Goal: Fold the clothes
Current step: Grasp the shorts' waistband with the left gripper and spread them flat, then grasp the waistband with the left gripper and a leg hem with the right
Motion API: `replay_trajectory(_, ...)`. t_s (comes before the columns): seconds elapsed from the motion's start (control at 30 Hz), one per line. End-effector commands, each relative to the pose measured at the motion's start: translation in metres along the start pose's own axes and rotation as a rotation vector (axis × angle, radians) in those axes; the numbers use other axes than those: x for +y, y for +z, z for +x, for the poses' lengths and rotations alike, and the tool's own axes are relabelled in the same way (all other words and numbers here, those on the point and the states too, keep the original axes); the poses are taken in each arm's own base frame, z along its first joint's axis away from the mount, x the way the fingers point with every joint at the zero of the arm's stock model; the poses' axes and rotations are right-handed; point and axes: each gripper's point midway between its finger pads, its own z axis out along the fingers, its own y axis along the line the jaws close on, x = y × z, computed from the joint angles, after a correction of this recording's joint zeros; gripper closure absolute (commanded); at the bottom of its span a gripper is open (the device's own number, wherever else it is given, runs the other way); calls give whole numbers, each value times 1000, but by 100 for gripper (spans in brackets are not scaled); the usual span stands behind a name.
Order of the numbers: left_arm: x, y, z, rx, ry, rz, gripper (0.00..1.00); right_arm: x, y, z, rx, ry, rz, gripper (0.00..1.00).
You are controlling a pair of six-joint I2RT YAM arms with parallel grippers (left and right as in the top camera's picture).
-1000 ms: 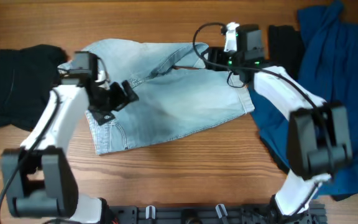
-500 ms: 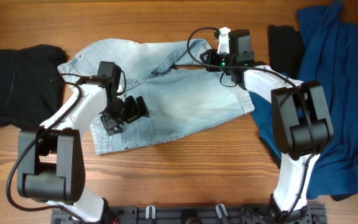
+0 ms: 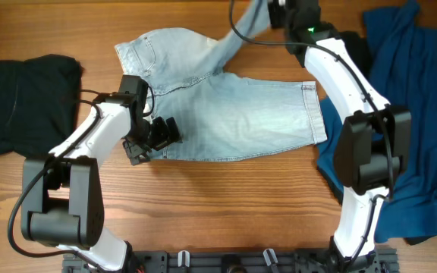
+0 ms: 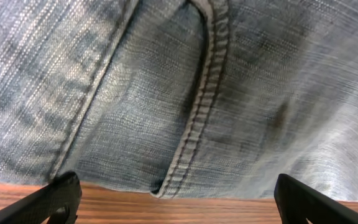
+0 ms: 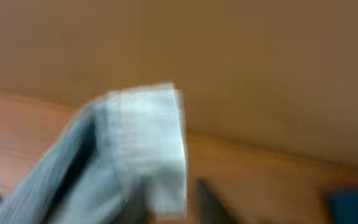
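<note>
Pale faded-blue denim shorts [image 3: 234,114] lie spread across the middle of the table. My right gripper [image 3: 268,11] is at the far edge, opening to let go of the part of the shorts it has lifted; the blurred right wrist view shows that pale denim [image 5: 145,149] between the fingers. My left gripper [image 3: 149,144] is open at the shorts' near left edge; the left wrist view shows a stitched seam [image 4: 197,118] of the denim just beyond the open fingers [image 4: 179,199], with bare wood between them.
A black garment [image 3: 21,102] lies at the far left. A dark navy-blue garment [image 3: 408,114] covers the right side, with a black piece [image 3: 351,49] beside it. Wooden tabletop [image 3: 226,205] runs along the front.
My right gripper has pulled the denim up and toward the far edge, stretching the shorts out to the right. My left gripper has stayed at the near left edge.
</note>
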Motion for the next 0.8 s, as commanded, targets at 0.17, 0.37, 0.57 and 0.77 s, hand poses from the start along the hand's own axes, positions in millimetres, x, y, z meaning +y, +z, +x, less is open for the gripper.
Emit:
replay_trajectory(0.17, 3, 5, 1, 7, 17, -16, 0, -81, -26, 130, 479, 159, 324, 36)
replay_trajectory(0.37, 31, -7, -3, 52, -127, 15, 0, -22, -89, 194, 884, 447, -28, 31)
replay_trajectory(0.57, 53, -11, 5, 102, -209, -6, 10, -18, -142, 185, 983, 604, -92, 29)
replay_trajectory(0.77, 60, 5, 10, 97, -208, -4, 49, 10, -131, 141, 794, 597, -359, 29)
